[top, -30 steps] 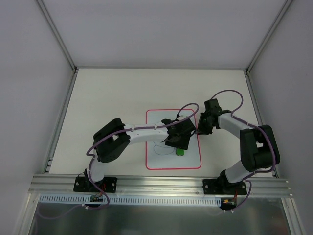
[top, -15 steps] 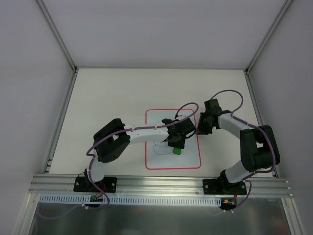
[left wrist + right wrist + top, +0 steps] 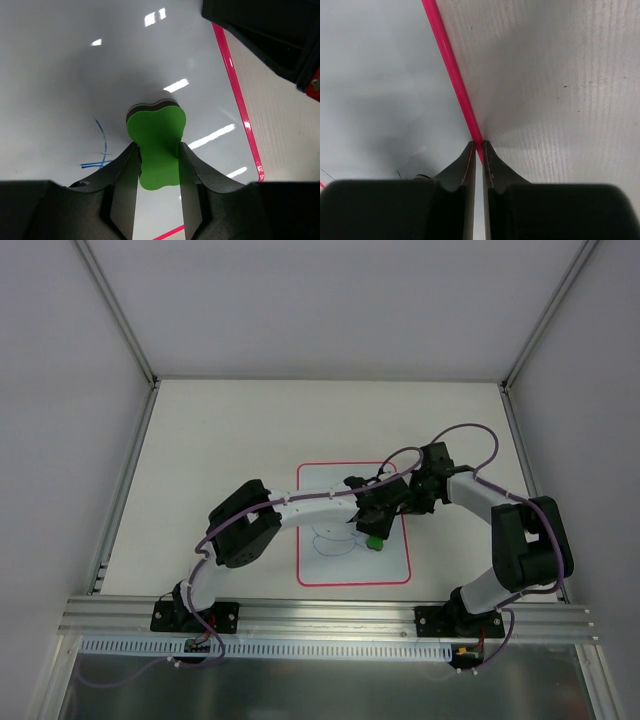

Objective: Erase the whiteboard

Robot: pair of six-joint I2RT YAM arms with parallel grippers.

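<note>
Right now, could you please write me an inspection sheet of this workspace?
Surface: pale table, finely ribbed, with a few dark specks in the right wrist view.
Job's things: whiteboard lies flat and has a red border; blue scribble not yet wiped off it.
Clutter: nothing seen.
Pincers: left pincer is shut on the green eraser, over the board beside the scribble; right pincer is all but closed, tips at the board's right border.
Cables: purple cables run along both arms and loop above the board.
Surroundings: white enclosure walls; metal rail at the near edge.
</note>
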